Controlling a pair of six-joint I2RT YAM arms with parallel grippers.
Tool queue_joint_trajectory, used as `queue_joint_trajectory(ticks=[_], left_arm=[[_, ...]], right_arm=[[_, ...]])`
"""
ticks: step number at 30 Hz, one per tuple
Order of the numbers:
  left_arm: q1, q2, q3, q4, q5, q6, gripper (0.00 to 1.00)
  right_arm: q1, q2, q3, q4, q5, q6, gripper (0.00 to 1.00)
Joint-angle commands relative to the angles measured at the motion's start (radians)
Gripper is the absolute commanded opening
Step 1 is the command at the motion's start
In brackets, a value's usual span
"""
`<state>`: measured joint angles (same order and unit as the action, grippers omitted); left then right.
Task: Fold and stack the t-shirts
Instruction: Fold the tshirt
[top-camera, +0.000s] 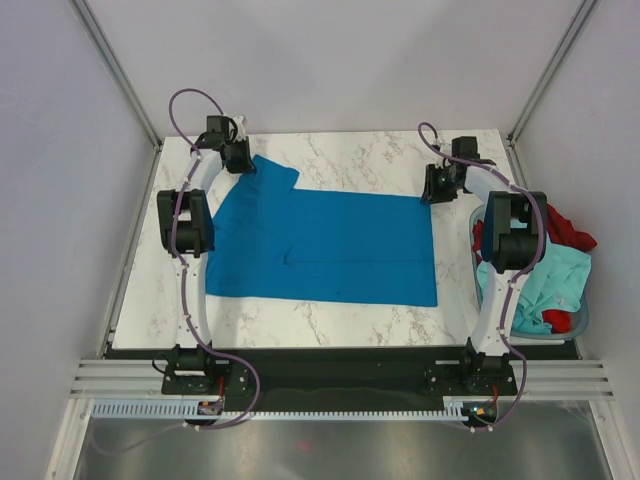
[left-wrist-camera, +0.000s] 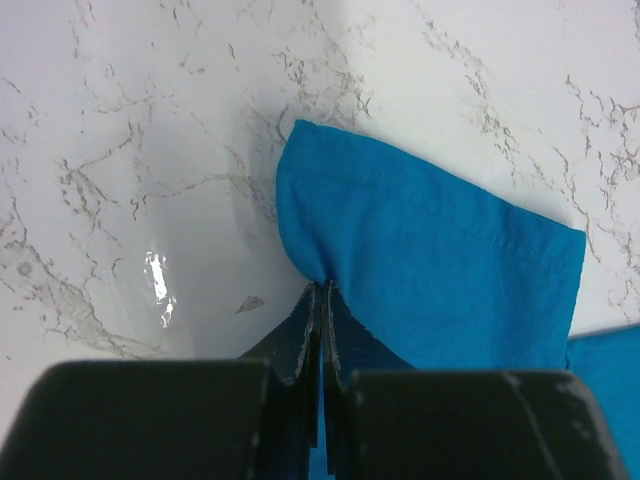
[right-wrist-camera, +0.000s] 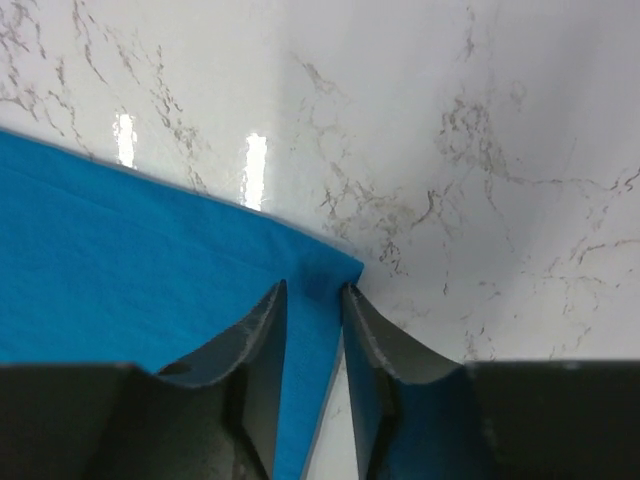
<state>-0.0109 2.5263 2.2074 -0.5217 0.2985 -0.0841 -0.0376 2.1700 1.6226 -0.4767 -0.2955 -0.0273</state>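
Note:
The vivid blue t-shirt lies spread flat on the marble table. My left gripper is at its far left sleeve. In the left wrist view the left gripper is shut on the edge of that sleeve. My right gripper is at the shirt's far right corner. In the right wrist view the right gripper stands open, its jaws straddling the blue corner low over the table. The red t-shirt and the mint-teal t-shirt lie bunched in the basket.
The translucent grey-blue basket stands at the table's right edge beside the right arm. Grey walls and metal frame posts enclose the table at the left, back and right. A bare marble strip runs in front of the shirt.

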Motion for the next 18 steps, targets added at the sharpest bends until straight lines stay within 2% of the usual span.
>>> queue_joint_trajectory(ticks=[1, 2, 3, 6, 12, 18], left_arm=[[-0.003, -0.011, 0.043, 0.015, 0.031, 0.043, 0.02], [-0.003, -0.014, 0.043, 0.014, 0.03, 0.044, 0.02], [-0.003, -0.017, 0.041, 0.015, 0.027, 0.047, 0.02], [-0.003, -0.038, 0.032, 0.015, 0.013, 0.049, 0.02], [-0.001, -0.122, -0.018, 0.014, -0.013, 0.043, 0.02], [-0.001, -0.211, -0.093, 0.015, -0.05, 0.037, 0.02]], right_arm=[[-0.004, 0.027, 0.028, 0.024, -0.021, -0.028, 0.33], [-0.004, 0.027, 0.025, 0.023, -0.021, -0.034, 0.29], [-0.004, 0.027, 0.025, 0.024, -0.018, -0.034, 0.19], [-0.004, 0.014, 0.036, 0.024, -0.01, -0.039, 0.0], [-0.004, -0.05, 0.002, 0.05, 0.016, -0.033, 0.0], [-0.001, -0.157, -0.119, 0.189, 0.058, -0.016, 0.0]])
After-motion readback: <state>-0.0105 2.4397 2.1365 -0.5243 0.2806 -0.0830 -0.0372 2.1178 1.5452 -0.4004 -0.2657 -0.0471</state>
